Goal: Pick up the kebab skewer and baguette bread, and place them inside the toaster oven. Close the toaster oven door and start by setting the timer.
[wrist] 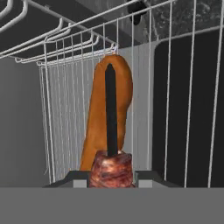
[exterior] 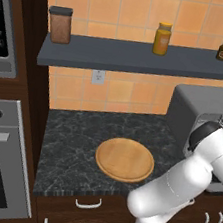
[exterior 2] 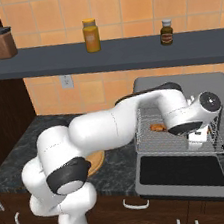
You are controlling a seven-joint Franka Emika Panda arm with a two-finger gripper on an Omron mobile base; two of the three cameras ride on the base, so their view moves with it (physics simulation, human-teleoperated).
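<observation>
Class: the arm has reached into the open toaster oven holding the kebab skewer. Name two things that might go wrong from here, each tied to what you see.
1. The gripper holds the kebab skewer right over the baguette bread on the wire rack; released, it may land on the loaf and roll.
2. The toaster oven door lies open below the arm; a low withdrawal might strike it.

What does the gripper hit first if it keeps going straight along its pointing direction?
Likely the baguette on the rack: the gripper, shut on the skewer, points straight at it. The gap between them is unclear.
</observation>
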